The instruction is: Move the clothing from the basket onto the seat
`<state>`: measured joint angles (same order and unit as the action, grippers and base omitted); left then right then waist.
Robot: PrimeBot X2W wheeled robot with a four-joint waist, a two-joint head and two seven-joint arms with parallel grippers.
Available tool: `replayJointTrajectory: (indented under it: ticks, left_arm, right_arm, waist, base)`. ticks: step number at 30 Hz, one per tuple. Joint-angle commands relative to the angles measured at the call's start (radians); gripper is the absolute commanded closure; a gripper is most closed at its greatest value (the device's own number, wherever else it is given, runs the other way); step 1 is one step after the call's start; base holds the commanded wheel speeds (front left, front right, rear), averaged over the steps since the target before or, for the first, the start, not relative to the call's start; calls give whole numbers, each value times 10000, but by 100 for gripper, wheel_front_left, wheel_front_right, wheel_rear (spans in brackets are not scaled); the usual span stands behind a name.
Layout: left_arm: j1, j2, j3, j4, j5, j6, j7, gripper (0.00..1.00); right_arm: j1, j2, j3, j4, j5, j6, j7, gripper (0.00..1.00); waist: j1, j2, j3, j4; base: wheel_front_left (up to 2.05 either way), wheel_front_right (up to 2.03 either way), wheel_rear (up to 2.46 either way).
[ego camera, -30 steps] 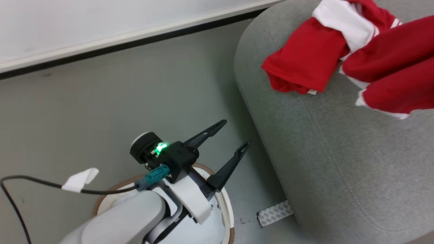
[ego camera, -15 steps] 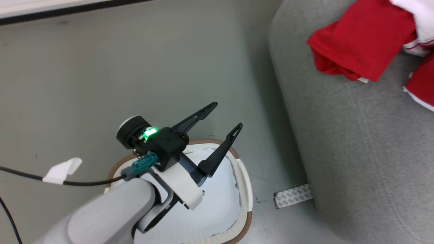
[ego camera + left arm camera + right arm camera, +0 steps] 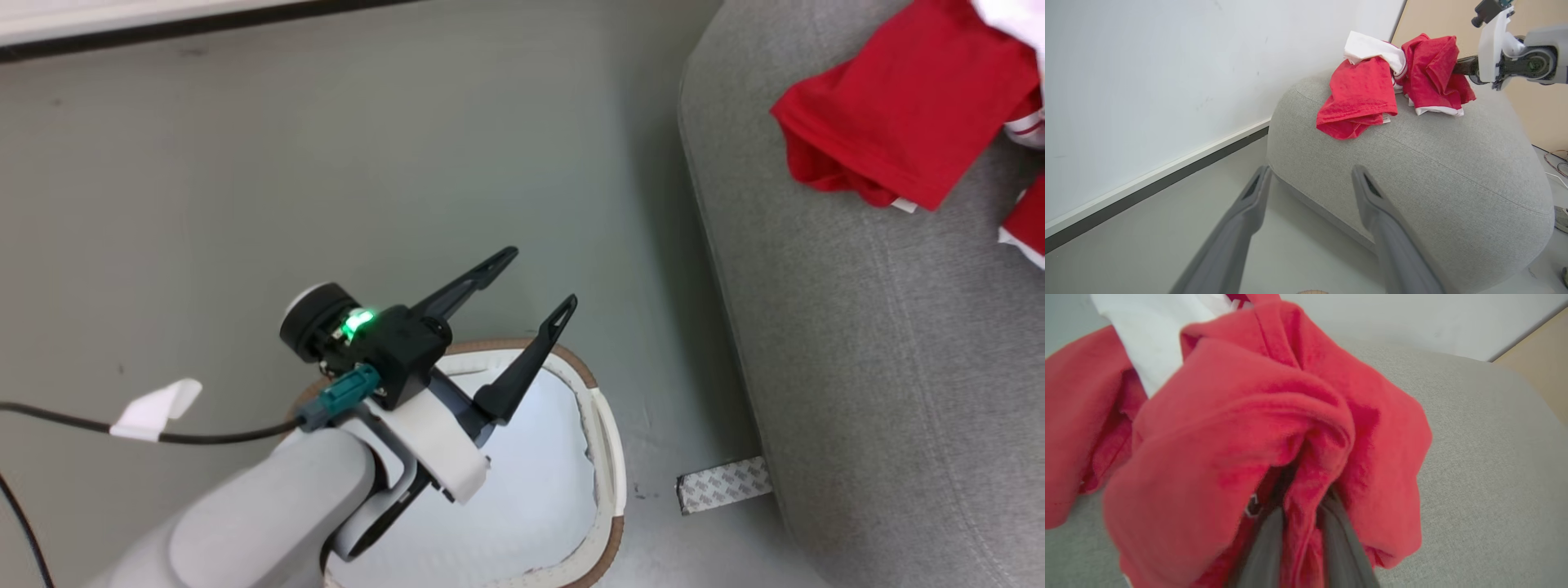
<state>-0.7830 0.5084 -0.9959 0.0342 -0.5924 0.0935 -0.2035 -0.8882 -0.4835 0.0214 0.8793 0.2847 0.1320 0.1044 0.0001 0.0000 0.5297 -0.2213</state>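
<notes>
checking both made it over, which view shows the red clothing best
Left wrist view: both red garments show whole on the grey sofa. Head view crops them at its corner; right wrist view gives blurred folds pinched in the right gripper.

The basket stands on the floor, left of the seat, with a tape strip between them. The clothing lies on the seat's far end. The left gripper hangs over the basket.
</notes>
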Motion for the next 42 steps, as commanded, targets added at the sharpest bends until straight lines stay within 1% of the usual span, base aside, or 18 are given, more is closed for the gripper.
replayJointTrajectory:
  ticks: [1,4,7,10,17,20,23,27,30,31,32,34,37,40,42]
  left_arm:
    - [163,-31,12,89,-182,25,-55,0]
    - [314,-56,38,191,-269,62,-126,0]
    - [519,-107,97,302,-355,129,-236,0]
    - [755,-171,229,409,-517,235,-347,0]
    - [1562,-216,721,583,-912,497,-541,0]
    - [1950,-158,1082,592,-1010,664,-601,0]
    - [2340,-67,1674,494,-1147,836,-609,0]
    - [3035,-88,2828,176,-1220,917,-611,0]
    - [3593,-110,3679,17,-1112,871,-614,0]
    - [3833,-154,3901,-34,-1096,880,-613,0]
    - [3833,-154,3901,-34,-1096,880,-613,0]
    - [4245,-127,4329,-97,-893,937,-612,0]
    - [4793,-251,4918,-258,-614,1030,-611,0]
    - [5351,-448,5524,-399,-437,1091,-610,0]
    - [5692,-734,6018,-566,-372,1050,-610,0]
  right_arm:
    - [-88,-29,172,106,75,-27,-23,0]
    - [4,-135,583,185,306,-27,72,0]
    - [241,-155,1150,186,897,-27,646,0]
    - [468,-619,1671,-187,1446,-27,1005,0]
    - [1088,-1572,2508,-1702,2454,-27,1214,0]
    - [1331,-1827,2691,-2574,2708,-27,1153,0]
    - [1581,-1914,2720,-3470,2964,-27,983,0]
    - [2089,-1812,2694,-4548,3143,-27,975,0]
    - [2561,-1542,2455,-5231,3038,-27,736,0]
    - [2768,-1403,2389,-5444,3023,-27,671,0]
    - [2768,-1403,2389,-5444,3023,-27,671,0]
    - [3147,-1169,2242,-5879,2934,-27,573,0]
    - [3811,-637,1851,-6479,2702,-27,297,0]
    - [4600,71,1408,-7008,2267,-27,-43,0]
    - [5113,570,1127,-7348,1905,-27,-337,0]
  waist:
    - [-1,0,-210,-88]
    - [-1,0,-589,-195]
    - [-1,0,-1050,-260]
    - [-1,0,-1503,-256]
    - [-1,0,-2632,-3]
    - [-1,0,-3060,179]
    - [-1,0,-3407,392]
    - [-1,0,-3848,718]
    - [-1,0,-4142,929]
    - [-1,0,-4243,975]
    - [-1,0,-4243,975]
    - [-1,0,-4407,1051]
    - [-1,0,-4579,1176]
    - [-1,0,-4697,1274]
    - [-1,0,-4717,1340]
  base:
    - [0,0,0]
    - [0,0,0]
    - [0,0,0]
    - [0,0,0]
    - [0,0,0]
    - [0,0,0]
    - [0,0,0]
    - [0,0,0]
    - [0,0,0]
    - [0,0,0]
    - [0,0,0]
    - [0,0,0]
    - [0,0,0]
    - [0,0,0]
    - [0,0,0]
